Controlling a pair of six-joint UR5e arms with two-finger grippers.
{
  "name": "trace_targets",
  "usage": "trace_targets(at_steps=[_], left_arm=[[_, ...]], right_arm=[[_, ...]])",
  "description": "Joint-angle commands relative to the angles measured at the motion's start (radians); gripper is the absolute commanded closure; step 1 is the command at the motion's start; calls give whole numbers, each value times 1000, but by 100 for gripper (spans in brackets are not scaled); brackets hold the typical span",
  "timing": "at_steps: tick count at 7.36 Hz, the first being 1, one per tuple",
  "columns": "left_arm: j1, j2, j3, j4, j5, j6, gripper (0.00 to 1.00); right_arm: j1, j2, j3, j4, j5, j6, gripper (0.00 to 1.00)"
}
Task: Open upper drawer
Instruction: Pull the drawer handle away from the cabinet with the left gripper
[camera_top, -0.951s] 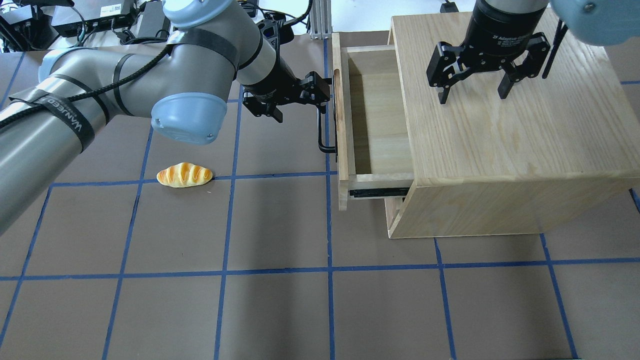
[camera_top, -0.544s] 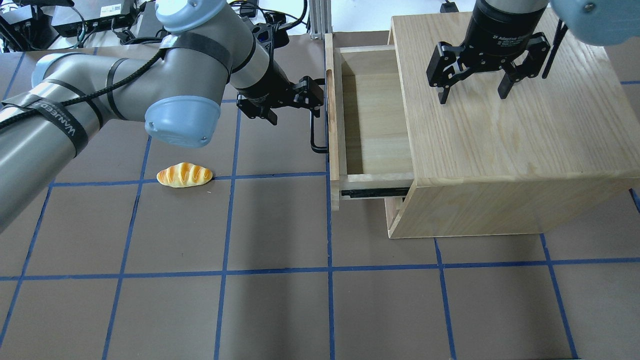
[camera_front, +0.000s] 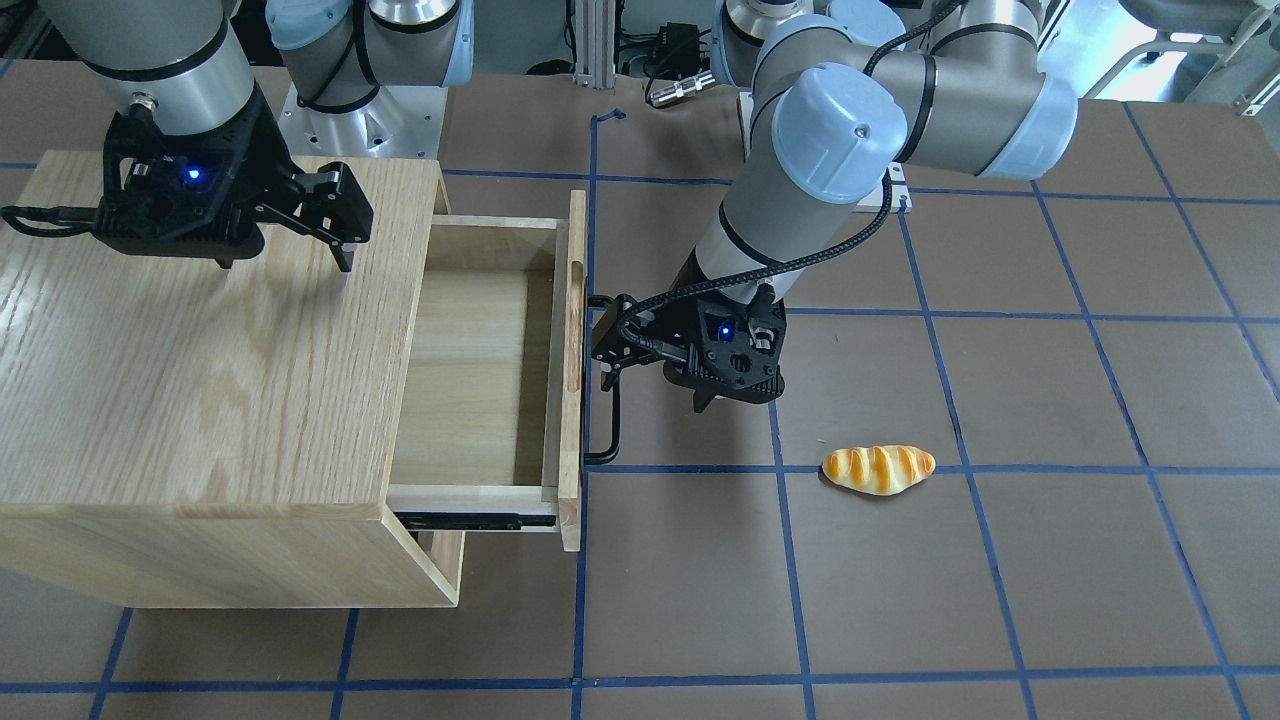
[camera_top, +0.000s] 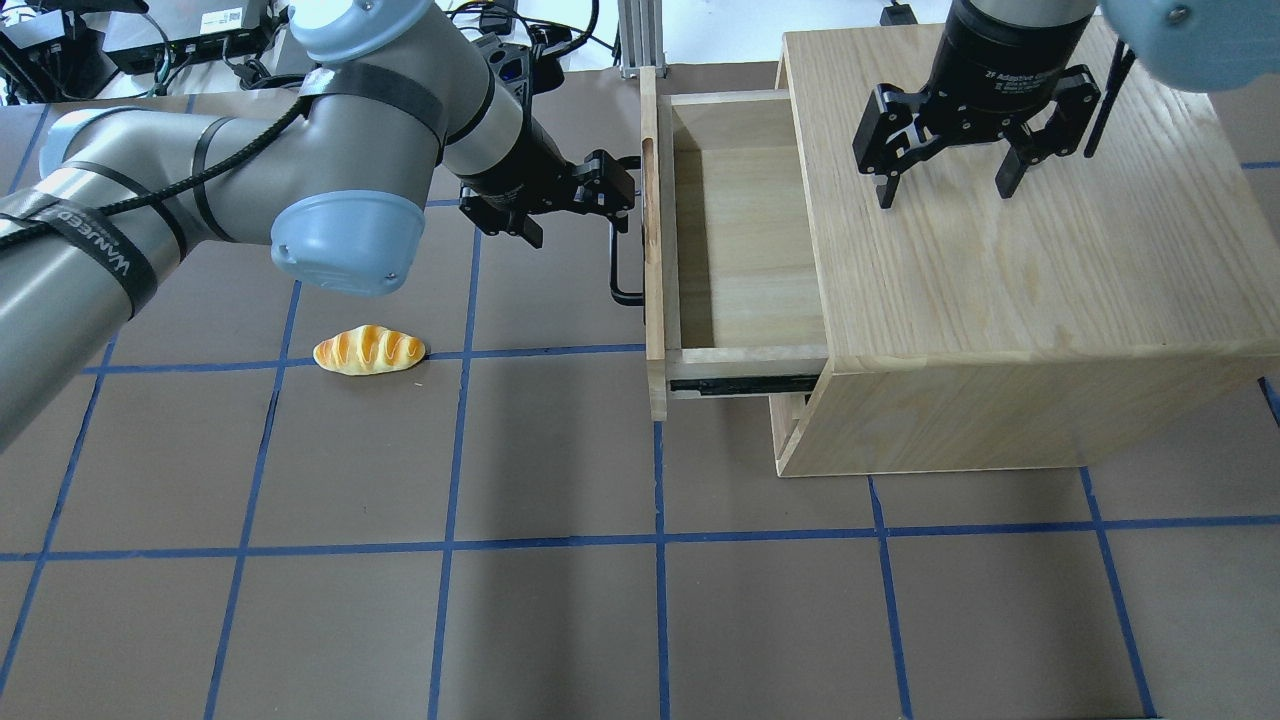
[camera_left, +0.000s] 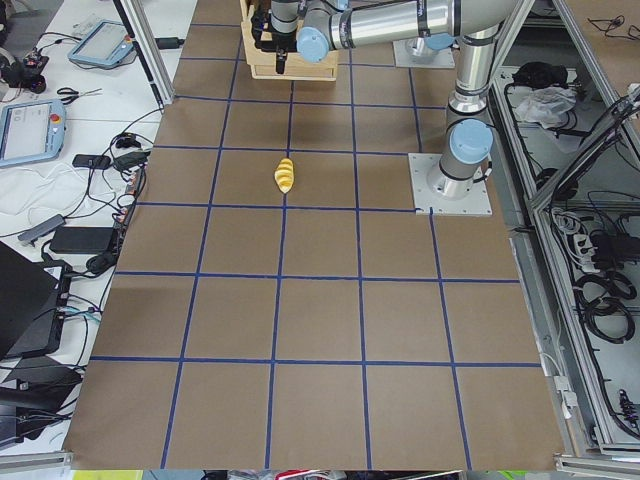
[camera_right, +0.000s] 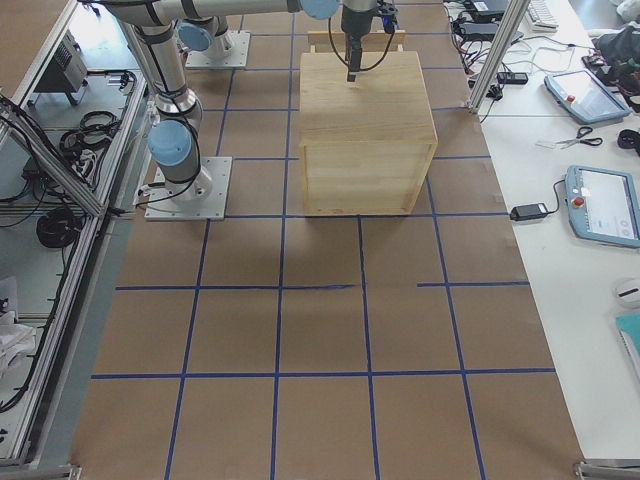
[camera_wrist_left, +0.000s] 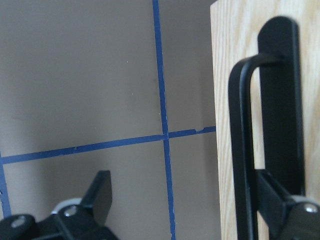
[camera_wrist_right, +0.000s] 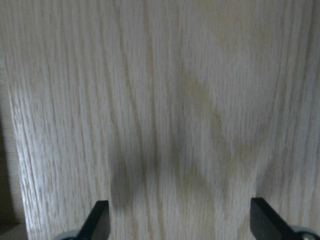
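The upper drawer (camera_top: 745, 240) of light oak is pulled well out of the cabinet (camera_top: 1000, 250) toward the view's left, and its inside is empty. Its front panel (camera_top: 655, 250) carries a long black bar handle (camera_top: 618, 260). My left gripper (camera_top: 582, 218) is open, with one finger hooked behind the handle (camera_wrist_left: 240, 140) and the other out over the table. It also shows in the front-facing view (camera_front: 650, 378). My right gripper (camera_top: 947, 190) is open and empty just above the cabinet top.
A toy bread roll (camera_top: 370, 350) lies on the brown mat to the left of the drawer. The lower drawer front (camera_top: 785, 420) peeks out under the open drawer. Blue tape lines grid the mat. Cables and boxes sit beyond the table's far edge.
The upper drawer has slid further out to the left, with my left gripper moving left along with the handle. The right gripper has not moved.
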Motion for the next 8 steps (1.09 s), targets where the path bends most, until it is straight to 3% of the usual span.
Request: trace_targets(at_steps=[1,8], left_arm=[[7,4,-1,-2,1,16,0],[53,31,-33,-1,-5,68,0]], right_arm=[[0,0,0,0,0,0,0],[0,0,0,0,0,1,0]])
